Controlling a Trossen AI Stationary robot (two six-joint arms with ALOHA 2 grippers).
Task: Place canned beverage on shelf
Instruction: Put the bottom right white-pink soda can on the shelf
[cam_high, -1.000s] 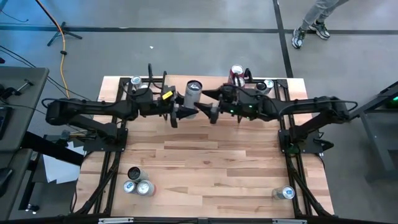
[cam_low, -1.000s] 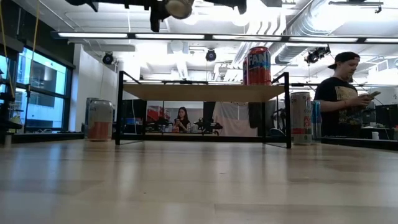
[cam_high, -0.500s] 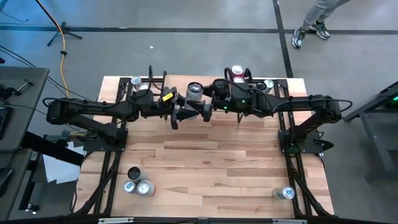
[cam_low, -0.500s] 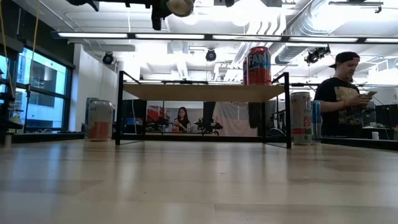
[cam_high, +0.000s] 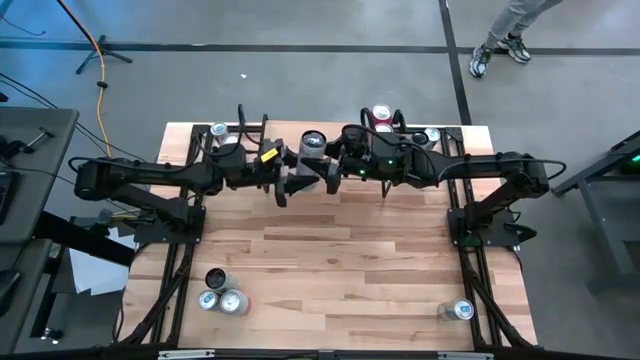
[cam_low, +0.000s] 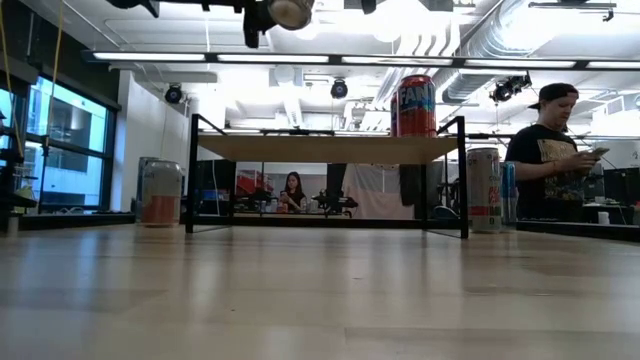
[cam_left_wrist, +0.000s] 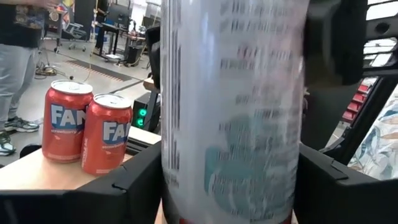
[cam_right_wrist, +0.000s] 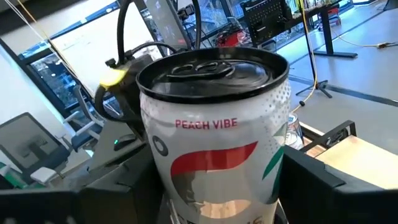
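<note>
High view: L hand (cam_high: 296, 178) & R hand (cam_high: 331, 171) both flank silver can (cam_high: 312, 147) above shelf (cam_low: 330, 148).

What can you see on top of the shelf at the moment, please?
Red Fanta cans stand on the shelf near its right end; the left wrist view shows two, side by side. The arms overhead cover much of its top in the high view, so more could be hidden there.
</note>
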